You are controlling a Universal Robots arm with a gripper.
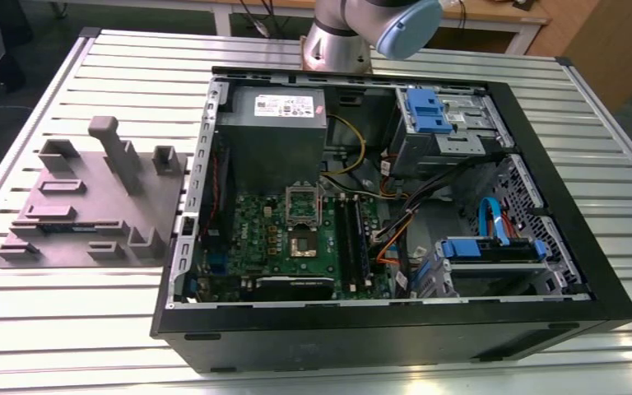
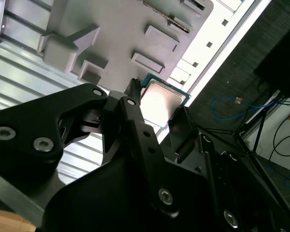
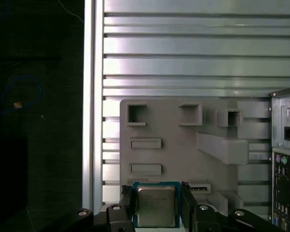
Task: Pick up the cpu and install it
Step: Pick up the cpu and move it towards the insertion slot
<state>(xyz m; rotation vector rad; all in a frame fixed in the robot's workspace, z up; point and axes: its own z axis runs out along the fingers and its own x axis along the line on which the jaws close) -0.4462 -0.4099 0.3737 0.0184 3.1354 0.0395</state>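
jaws: pinching the cpu [image 3: 155,205] by two opposite thin edges | cpu: flat between the jaws, metal lid showing in both wrist views, apart from the grey tray [image 3: 183,145] and slatted surface [image 3: 193,58] beyond the jaws | handling: judged light, stiff, slick-lidded, fragile underneath; edges are the right hold, with a gentle squeeze

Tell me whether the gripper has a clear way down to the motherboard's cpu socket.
Likely yes. The case lies open, the socket appears uncovered, and the cables run beside it, not across. The gripper, holding the cpu, hangs over the grey tray.
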